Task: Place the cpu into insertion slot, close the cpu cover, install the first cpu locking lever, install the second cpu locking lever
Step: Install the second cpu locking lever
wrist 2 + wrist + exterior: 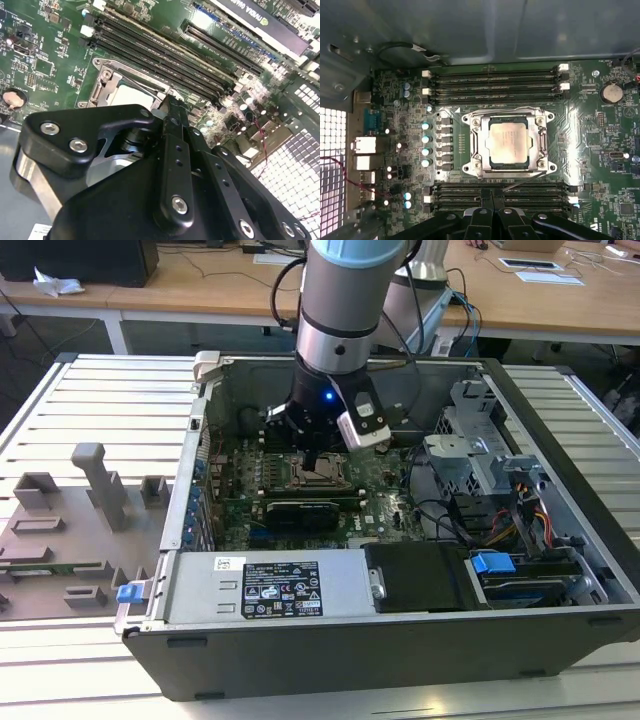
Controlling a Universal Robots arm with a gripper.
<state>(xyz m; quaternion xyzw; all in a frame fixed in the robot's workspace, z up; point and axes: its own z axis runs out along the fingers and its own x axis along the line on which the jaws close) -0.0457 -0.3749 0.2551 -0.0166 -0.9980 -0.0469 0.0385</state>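
In the exterior view my gripper (pixel 322 455) hangs just above the insertion slot (pixel 318 474). In the second wrist view my fingers (pixel 172 117) are together, holding nothing. In the first wrist view the cpu (pixel 509 142) lies in the slot under the closed cpu cover (pixel 538 144), just beyond my fingertips.

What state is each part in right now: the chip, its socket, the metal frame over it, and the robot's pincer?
cpu: seated in the socket, top showing.
insertion slot: filled by the chip.
cpu cover: closed flat around the chip.
pincer: shut, holding nothing, beside the socket.
computer case: open, lying on its side.
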